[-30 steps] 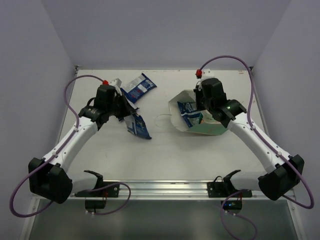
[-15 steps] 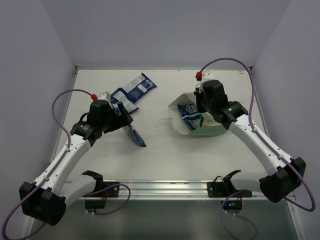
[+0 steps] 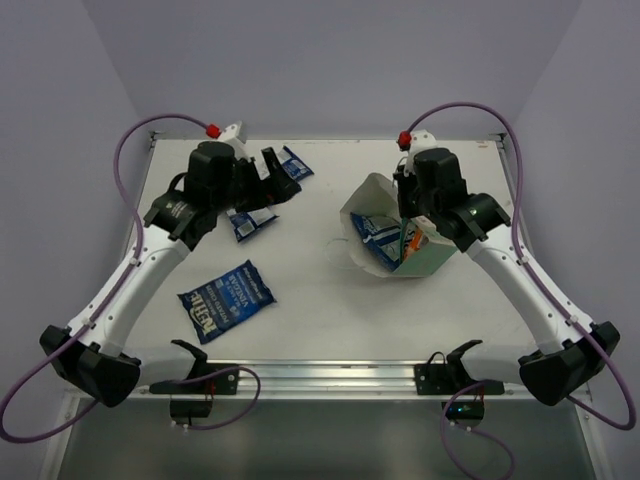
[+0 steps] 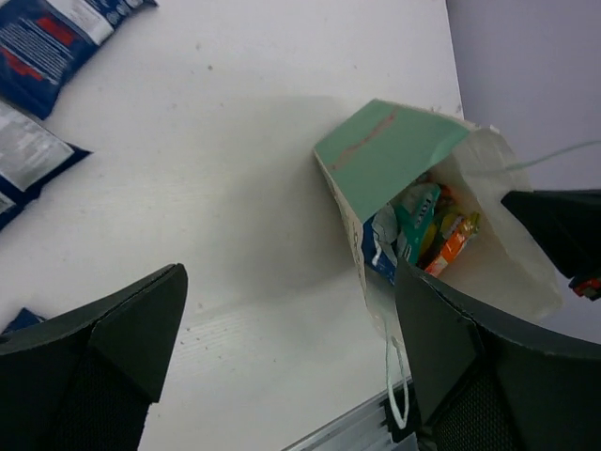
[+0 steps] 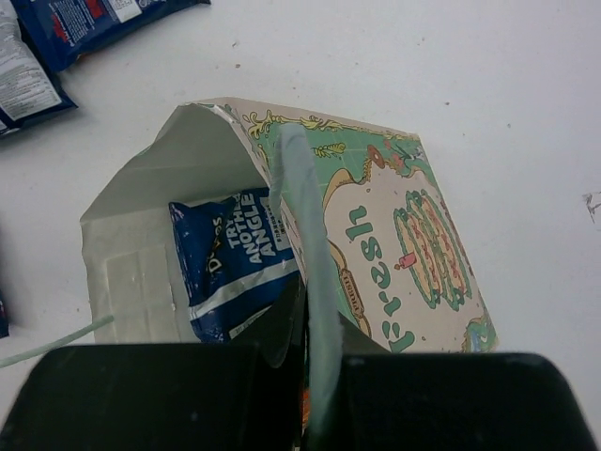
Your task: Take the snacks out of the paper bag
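The mint-green paper bag [image 3: 375, 205] lies tilted on the table, mouth toward the left. My right gripper [image 3: 405, 232] is shut on its rim [image 5: 302, 202]. Inside the bag are a blue-and-white packet [image 5: 239, 258], a teal packet [image 4: 413, 218] and an orange packet [image 4: 453, 240]. My left gripper [image 3: 272, 180] is open and empty, above the back left of the table. A blue packet [image 3: 227, 298] lies flat at the front left. Two more blue packets [image 3: 245, 222] [image 3: 293, 165] lie under and beside the left gripper.
The bag's white string handle [image 3: 335, 245] trails onto the table left of the bag. The table's front rail [image 3: 320, 372] carries two black brackets. Walls close in the back and both sides.
My left gripper held a blue packet, let it go at the front left, then rose and swung to the back, open. The right gripper lifted the bag's rim a little.
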Action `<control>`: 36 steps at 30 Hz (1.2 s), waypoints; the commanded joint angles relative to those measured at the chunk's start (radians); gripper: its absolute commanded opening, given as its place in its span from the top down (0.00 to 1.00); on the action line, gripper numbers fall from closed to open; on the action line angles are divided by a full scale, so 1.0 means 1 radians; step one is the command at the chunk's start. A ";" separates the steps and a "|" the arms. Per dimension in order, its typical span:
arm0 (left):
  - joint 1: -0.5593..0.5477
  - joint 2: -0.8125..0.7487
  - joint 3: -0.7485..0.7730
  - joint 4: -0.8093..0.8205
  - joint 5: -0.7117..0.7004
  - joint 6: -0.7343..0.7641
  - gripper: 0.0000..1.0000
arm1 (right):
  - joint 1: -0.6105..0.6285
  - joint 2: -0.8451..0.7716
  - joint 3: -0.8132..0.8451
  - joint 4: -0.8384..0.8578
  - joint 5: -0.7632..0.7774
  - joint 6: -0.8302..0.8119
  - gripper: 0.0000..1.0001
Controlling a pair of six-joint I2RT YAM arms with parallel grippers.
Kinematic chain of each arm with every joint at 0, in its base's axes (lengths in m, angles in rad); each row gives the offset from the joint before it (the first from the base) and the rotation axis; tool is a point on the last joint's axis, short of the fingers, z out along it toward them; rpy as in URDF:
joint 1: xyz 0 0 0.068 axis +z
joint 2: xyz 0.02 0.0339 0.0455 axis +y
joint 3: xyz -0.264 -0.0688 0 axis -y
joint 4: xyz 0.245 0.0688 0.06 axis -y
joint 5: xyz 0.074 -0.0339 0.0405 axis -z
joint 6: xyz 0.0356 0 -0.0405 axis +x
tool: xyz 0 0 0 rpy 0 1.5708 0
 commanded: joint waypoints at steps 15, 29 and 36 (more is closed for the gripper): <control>-0.364 0.236 0.221 0.156 0.056 -0.140 0.17 | -0.001 0.042 0.043 0.051 0.005 0.055 1.00; -0.425 0.443 0.217 0.185 0.022 -0.214 0.19 | 0.006 0.054 0.026 0.077 -0.007 0.096 1.00; -0.425 0.500 0.192 0.144 -0.083 -0.220 0.19 | 0.012 0.030 0.017 0.072 -0.003 0.126 1.00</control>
